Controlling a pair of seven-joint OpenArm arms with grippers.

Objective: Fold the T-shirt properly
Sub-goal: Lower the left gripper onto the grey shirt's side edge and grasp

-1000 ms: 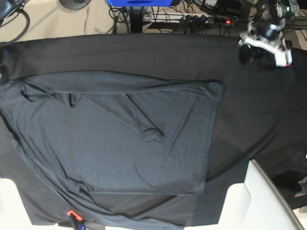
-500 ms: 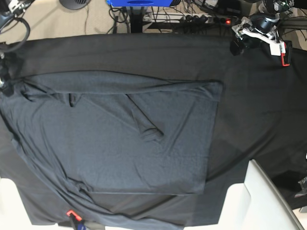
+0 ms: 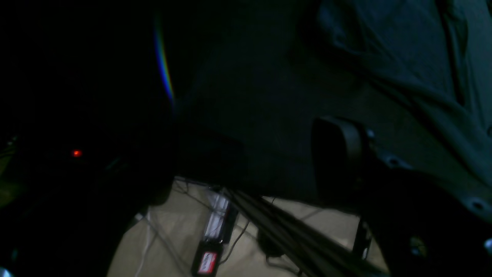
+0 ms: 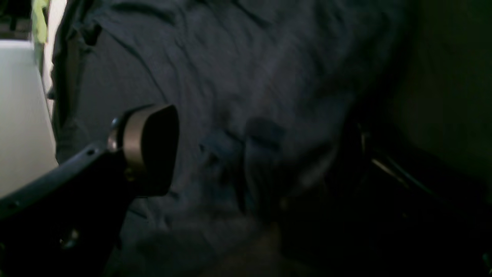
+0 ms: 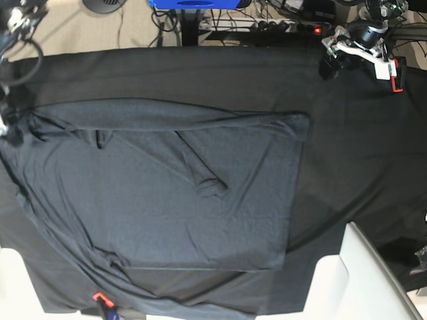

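T-shirt (image 5: 167, 187) lies flat, well apart from left jaws.

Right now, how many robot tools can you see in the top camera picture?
2. The left tool hangs above the far right corner of the table cloth. The right tool is partly in view at the left edge.

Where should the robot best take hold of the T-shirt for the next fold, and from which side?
Probably the T-shirt is best pinched at its straight folded edge beside the bare table cloth, coming from the left gripper's side. That edge lies flat, uncovered and nearest that arm.
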